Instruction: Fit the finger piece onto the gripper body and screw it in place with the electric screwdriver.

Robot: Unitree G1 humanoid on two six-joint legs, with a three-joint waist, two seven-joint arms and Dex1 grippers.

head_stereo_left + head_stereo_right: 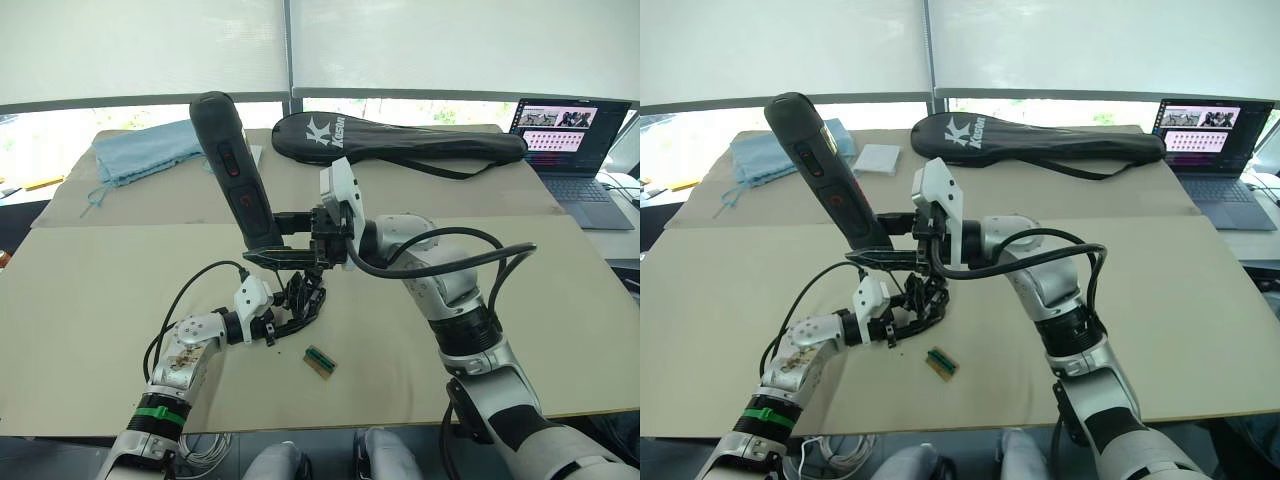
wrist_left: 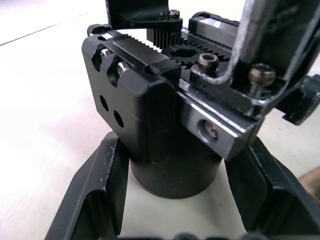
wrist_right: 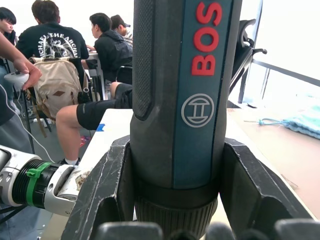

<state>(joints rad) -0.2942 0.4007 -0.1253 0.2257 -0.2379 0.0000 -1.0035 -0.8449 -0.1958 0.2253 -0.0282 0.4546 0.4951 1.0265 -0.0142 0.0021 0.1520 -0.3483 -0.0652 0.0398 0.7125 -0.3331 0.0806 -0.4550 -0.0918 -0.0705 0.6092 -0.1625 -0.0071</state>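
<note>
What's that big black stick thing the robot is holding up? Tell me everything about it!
That is the electric screwdriver, a long, thick, black plastic-looking tool with a rounded top end and red-marked buttons down its side. The right wrist view shows a blue-grey strip with red letters and a ribbed collar. The right gripper clamps it near the lower end. It leans with its top toward the robot's left, its narrow end pointing down at the gripper body, which the left gripper holds on the table.

I see my right gripper (image 1: 902, 240) clamped around the long black pen-shaped electric screwdriver (image 1: 827, 170), which leans up toward my left. Beneath it my left gripper (image 1: 902, 322) grips the small black gripper body (image 1: 928, 297) on the beige table (image 1: 1160, 300). A small green-edged part (image 1: 939, 363) lies nearby.
</note>
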